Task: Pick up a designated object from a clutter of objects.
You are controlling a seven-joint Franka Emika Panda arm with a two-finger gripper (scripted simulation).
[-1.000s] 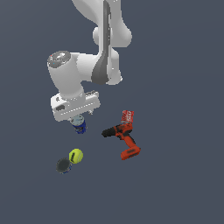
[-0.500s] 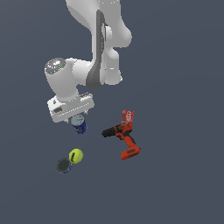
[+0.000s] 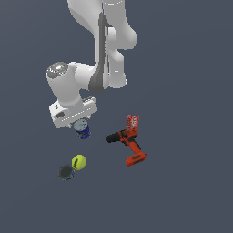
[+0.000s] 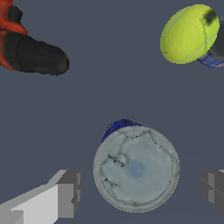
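The designated object, a small blue can [image 4: 136,168] with a silvery-grey top, stands upright on the floor. In the exterior view the blue can [image 3: 83,129] shows just under the white hand. My gripper [image 4: 140,190] is open above it, one finger [image 4: 68,192] on each side with gaps to the can's rim. Nothing is held. The rest of the clutter lies around: a yellow-green tennis ball [image 3: 78,162] touching a dark can [image 3: 66,172], a red and black power drill [image 3: 127,143] and a small red box [image 3: 132,121].
In the wrist view the drill's black chuck [image 4: 37,54] and the tennis ball [image 4: 189,34] lie beyond the can, well apart from it. The floor is plain dark grey.
The hand has sunk a little toward the blue can and shifted slightly to the exterior view's left. None of the objects has moved.
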